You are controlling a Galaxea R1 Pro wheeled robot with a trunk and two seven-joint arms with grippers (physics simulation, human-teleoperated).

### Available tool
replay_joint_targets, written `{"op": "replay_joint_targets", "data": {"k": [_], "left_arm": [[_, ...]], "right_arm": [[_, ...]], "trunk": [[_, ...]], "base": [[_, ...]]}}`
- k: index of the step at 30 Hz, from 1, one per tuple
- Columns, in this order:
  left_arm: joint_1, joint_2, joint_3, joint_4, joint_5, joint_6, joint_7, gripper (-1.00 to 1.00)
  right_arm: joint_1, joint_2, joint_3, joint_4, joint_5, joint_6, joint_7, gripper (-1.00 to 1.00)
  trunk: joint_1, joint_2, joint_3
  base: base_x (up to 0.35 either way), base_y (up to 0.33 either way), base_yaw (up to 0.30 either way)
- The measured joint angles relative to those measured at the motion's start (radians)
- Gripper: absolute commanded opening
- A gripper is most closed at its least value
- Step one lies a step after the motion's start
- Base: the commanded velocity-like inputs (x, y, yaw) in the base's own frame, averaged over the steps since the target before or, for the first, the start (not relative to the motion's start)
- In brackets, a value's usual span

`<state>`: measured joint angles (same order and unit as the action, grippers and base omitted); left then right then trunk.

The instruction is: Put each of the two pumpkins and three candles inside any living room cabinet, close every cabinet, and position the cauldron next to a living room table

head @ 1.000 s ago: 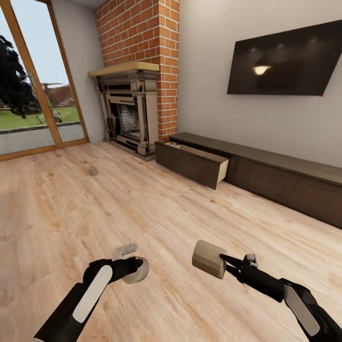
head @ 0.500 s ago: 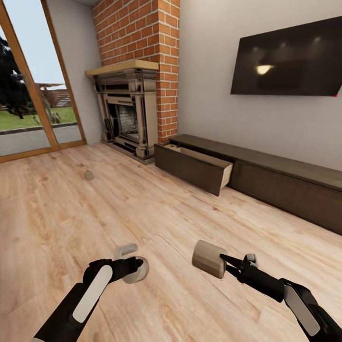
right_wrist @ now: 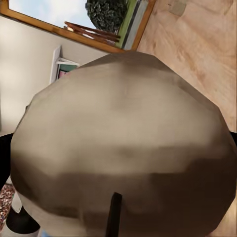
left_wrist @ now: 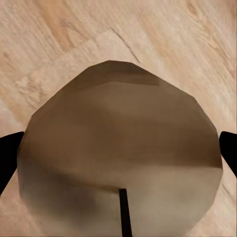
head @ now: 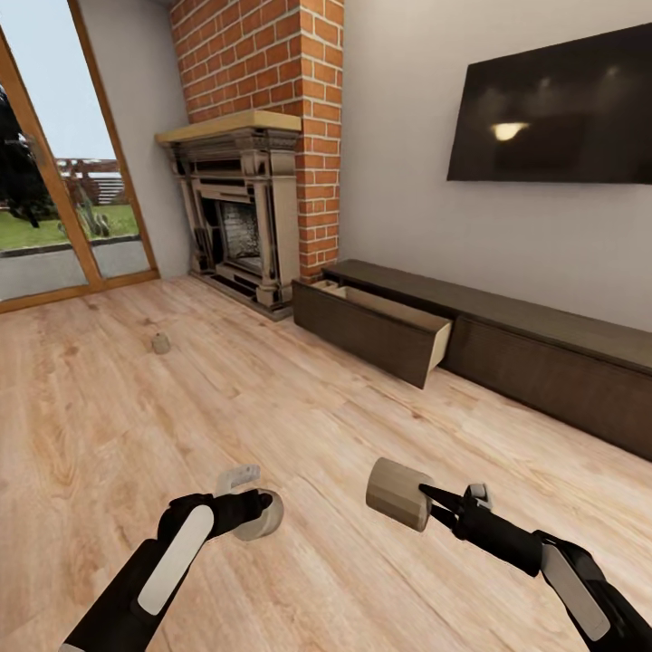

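Each gripper holds a cream-beige candle low in the head view above the plank floor. My left gripper (head: 260, 509) is shut on one candle (head: 270, 522), which looms large in the left wrist view (left_wrist: 118, 158) between the black fingers (left_wrist: 7, 159). My right gripper (head: 427, 503) is shut on a second candle (head: 397, 493), seen end-on in the right wrist view (right_wrist: 123, 148). A third candle (head: 161, 343) lies on the floor far ahead to the left. The long dark-brown cabinet (head: 543, 353) runs along the right wall, its leftmost drawer (head: 376, 324) pulled open. No pumpkins or cauldron in sight.
A stone-coloured fireplace (head: 237, 208) stands under the red brick chimney (head: 272, 54), just left of the cabinet. A black television (head: 552, 109) hangs above the cabinet. Glass doors (head: 45, 181) line the far left wall. Bare plank floor lies between me and the cabinet.
The whole picture has shifted, so the camera moved: cabinet and fireplace look slightly nearer and the floor candle sits further left. Both arms and their candles keep the same pose.
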<state>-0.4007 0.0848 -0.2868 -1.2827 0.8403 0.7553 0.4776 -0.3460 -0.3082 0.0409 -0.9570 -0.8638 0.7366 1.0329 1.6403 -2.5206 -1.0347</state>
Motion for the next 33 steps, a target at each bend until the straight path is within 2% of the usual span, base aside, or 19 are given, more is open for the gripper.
{"op": "replay_joint_targets", "data": {"k": [7,15,22,33], "left_arm": [[0.0,0.0,0.005,0.0,-0.001,0.0,0.0,-1.0],[0.0,0.001,0.008,0.0,0.0,0.0,0.0,-1.0],[0.0,0.002,0.01,0.0,0.002,0.0,0.0,-1.0],[0.0,0.002,0.01,0.0,0.001,0.0,0.0,-1.0]], "right_arm": [[0.0,-0.002,0.0,0.0,-0.001,0.0,-0.001,-1.0],[0.0,0.0,0.0,0.0,-0.001,0.001,-0.001,-1.0],[0.0,0.0,0.0,0.0,-0.001,0.001,-0.001,-1.0],[0.0,0.0,0.0,0.0,0.0,0.0,-0.001,-1.0]], "trunk": [[0.0,0.0,0.0],[0.0,0.0,0.004],[0.0,0.0,0.008],[0.0,0.0,0.008]], "base": [[0.34,0.0,-0.03],[0.34,0.034,-0.238],[0.322,0.169,-0.237],[0.295,0.214,-0.025]]}}
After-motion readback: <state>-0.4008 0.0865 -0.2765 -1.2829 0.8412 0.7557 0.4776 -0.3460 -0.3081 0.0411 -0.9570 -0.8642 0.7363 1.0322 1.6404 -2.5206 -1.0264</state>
